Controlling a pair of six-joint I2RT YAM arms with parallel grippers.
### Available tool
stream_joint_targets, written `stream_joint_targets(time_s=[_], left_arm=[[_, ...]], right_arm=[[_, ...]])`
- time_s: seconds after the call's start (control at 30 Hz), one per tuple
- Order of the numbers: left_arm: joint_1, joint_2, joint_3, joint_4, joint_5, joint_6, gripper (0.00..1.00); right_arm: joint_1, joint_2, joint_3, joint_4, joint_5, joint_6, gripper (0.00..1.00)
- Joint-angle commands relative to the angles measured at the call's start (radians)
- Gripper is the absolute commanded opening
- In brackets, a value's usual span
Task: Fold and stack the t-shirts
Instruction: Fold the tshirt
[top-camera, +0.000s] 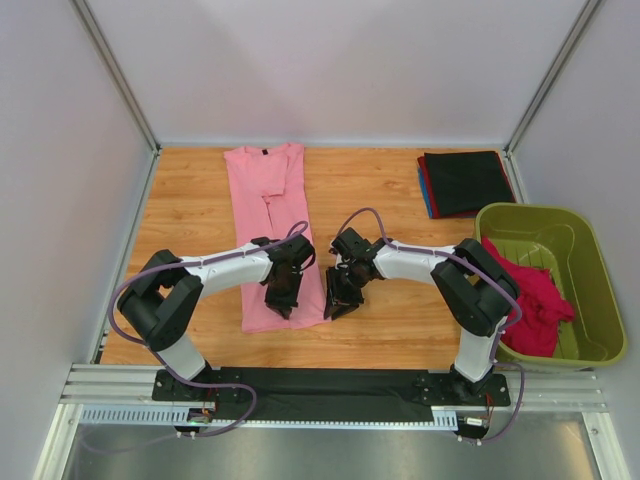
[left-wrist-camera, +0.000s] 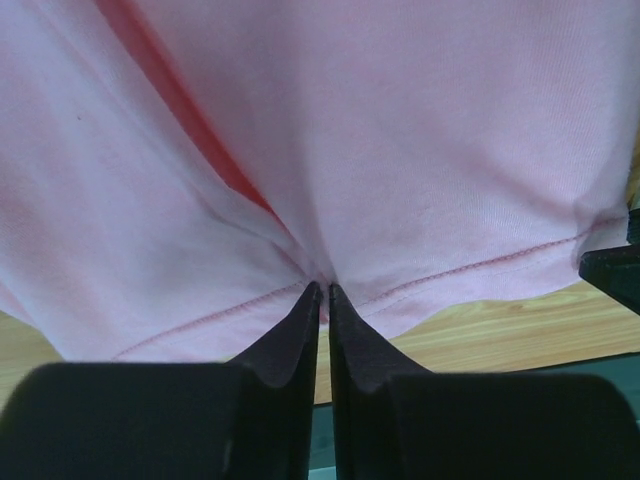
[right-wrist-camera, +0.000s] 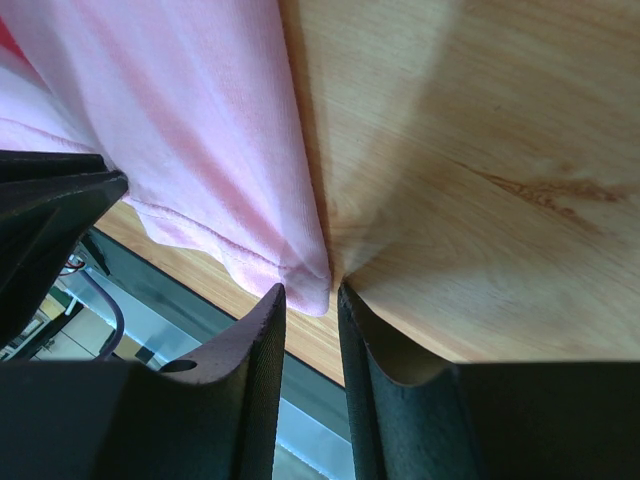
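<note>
left gripper (left-wrist-camera: 325, 288), pinching pink t-shirt (left-wrist-camera: 420, 150) — wrist view

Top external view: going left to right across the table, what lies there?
pink t-shirt → folded stack, black on top → olive-green tub, holding a magenta-red t-shirt

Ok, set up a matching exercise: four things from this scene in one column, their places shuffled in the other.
1. light pink cloth t-shirt
2. crumpled magenta-red cloth t-shirt
3. folded black cloth t-shirt
4. olive-green plastic tub

A. far right corner of the wooden table
B. inside the tub
C. table's right edge
D. sides folded in, left of mid-table

Pairs: 1-D, 2-B, 3-A, 4-C.
</note>
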Motion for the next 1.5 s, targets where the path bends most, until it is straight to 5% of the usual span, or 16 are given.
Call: stream_joint_targets(time_s=[0.0,0.1,0.53,0.73,0.87,1.0,1.47], left_arm=[[-0.009,-0.011,0.004,-0.002,-0.007,0.0,0.12],[-0.009,-0.016,0.015,-0.022,-0.009,-0.006,0.0],[-0.009,-0.011,0.047,-0.114,0.039,-0.029,0.0],[-0.009,-0.024,0.036,-0.085,0.077,-0.047,0.1],[-0.009,-0.039,0.039,-0.062,0.097,-0.076,0.3],[-0.004,-0.077,0.061,-0.103,0.071,-0.082,0.34],[0.379,-0.283,-0.158,-0.252,0.068,-0.119,0.39]], right_arm=[[0.007,-0.018,-0.002,-0.011,0.059,-0.008,0.3],[0.006,-0.018,-0.002,-0.011,0.06,-0.006,0.3],[0.007,-0.009,0.011,-0.011,0.066,0.002,0.3],[0.006,-0.009,0.017,-0.017,0.074,-0.005,0.3],[0.007,-0.007,0.024,-0.017,0.071,-0.003,0.3],[0.007,-0.013,0.031,-0.024,0.069,0.006,0.31],[0.025,-0.009,0.029,-0.02,0.115,0.044,0.33]])
